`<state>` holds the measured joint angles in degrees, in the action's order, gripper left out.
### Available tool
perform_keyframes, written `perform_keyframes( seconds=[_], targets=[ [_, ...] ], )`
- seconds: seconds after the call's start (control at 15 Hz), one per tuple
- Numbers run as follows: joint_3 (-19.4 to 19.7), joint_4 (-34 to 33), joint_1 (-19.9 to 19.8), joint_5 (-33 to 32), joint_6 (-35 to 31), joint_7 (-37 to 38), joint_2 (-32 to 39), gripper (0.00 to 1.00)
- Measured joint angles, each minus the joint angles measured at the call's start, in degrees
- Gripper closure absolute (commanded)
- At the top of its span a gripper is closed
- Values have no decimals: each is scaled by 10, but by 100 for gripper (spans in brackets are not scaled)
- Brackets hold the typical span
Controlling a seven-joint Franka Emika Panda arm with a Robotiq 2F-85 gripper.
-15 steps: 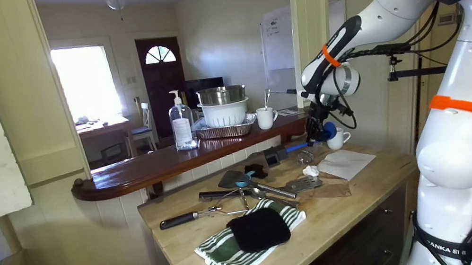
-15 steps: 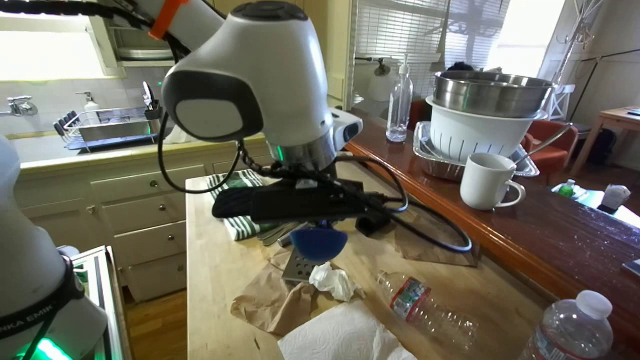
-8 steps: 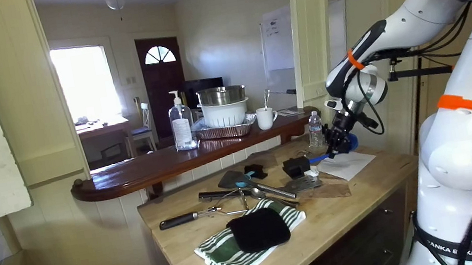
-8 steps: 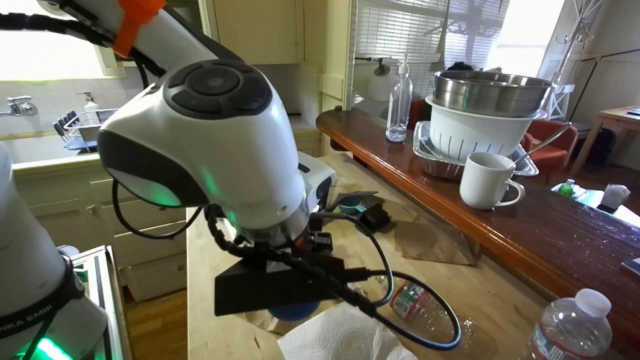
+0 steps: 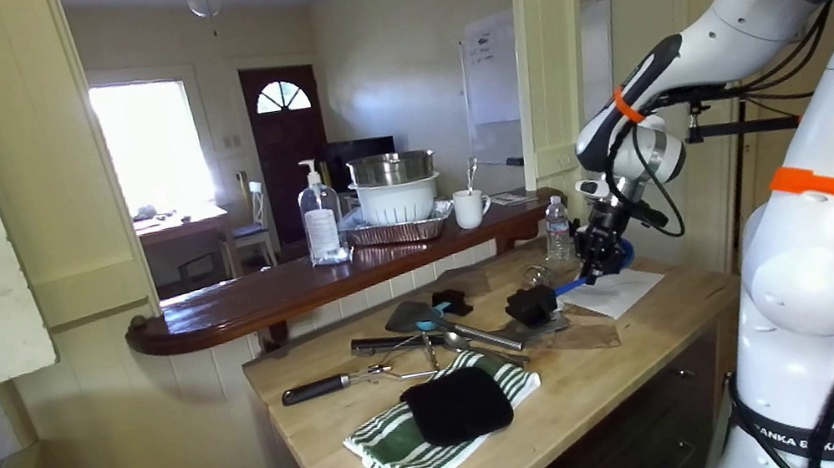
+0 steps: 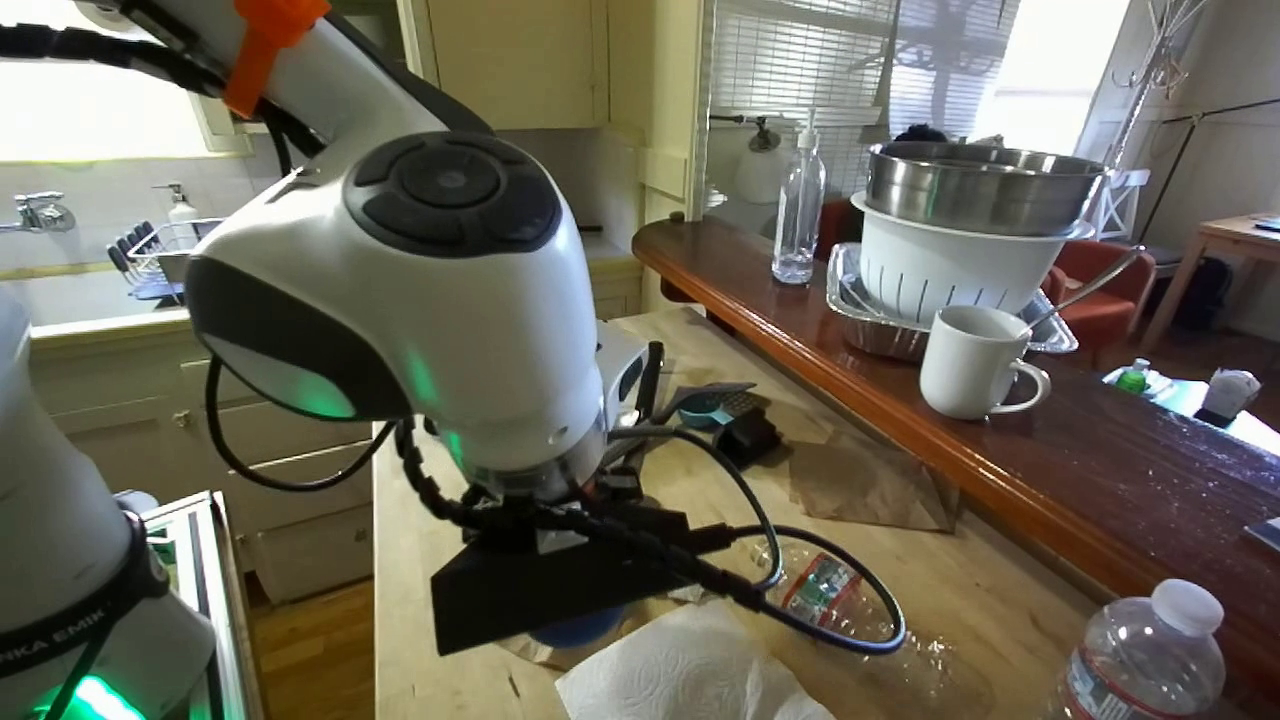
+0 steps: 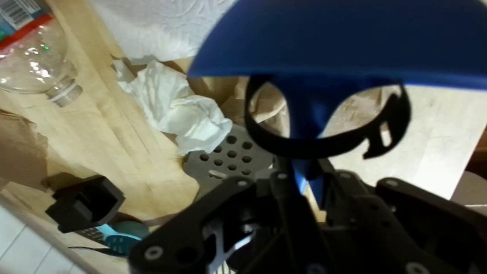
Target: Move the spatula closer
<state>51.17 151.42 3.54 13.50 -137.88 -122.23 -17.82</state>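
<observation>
Blue spatula [image 7: 335, 42], clasped in the hand [image 7: 304, 171], sits nearer the paper towel [image 6: 690, 668] than earlier.

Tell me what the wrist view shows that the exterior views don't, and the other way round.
Only in the wrist view: a barcode on the lying bottle, and a black curved band across the shaft of the blue utensil.

Only in the exterior views: on the wooden ledge, a foil tray bearing a white colander topped by a metal bowl, plus a pump bottle and a white mug.

Shared by all: the blue utensil, the lying bottle and a white paper towel. The gripper, closed on the utensil, shows in the wrist view and an exterior view.
</observation>
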Motion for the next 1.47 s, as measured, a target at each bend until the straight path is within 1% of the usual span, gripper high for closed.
perform_keyframes(
  seconds=[0.13, 0.27, 0.47, 0.6, 0.73, 0.87, 1.07, 1.2, 1.33, 1.4, 1.47],
  targets=[
    [6, -2, -30, -9, 35, -53, 7, 96],
    [22, -7, -60, -9, 62, -105, 23, 96],
    [47, -16, -89, 0, 77, -164, 51, 96],
    [55, -19, -99, 6, 79, -196, 76, 96],
    [69, -27, -95, 26, 78, -219, 104, 96],
    [83, -43, -89, 64, 74, -241, 136, 96],
    [92, -74, -88, 119, 95, -295, 191, 96],
    [90, -98, -93, 133, 115, -322, 233, 96],
    [81, -123, -104, 140, 129, -333, 276, 96],
    [59, -135, -124, 139, 131, -329, 292, 96],
    [23, -146, -156, 141, 131, -329, 306, 96]
  ],
)
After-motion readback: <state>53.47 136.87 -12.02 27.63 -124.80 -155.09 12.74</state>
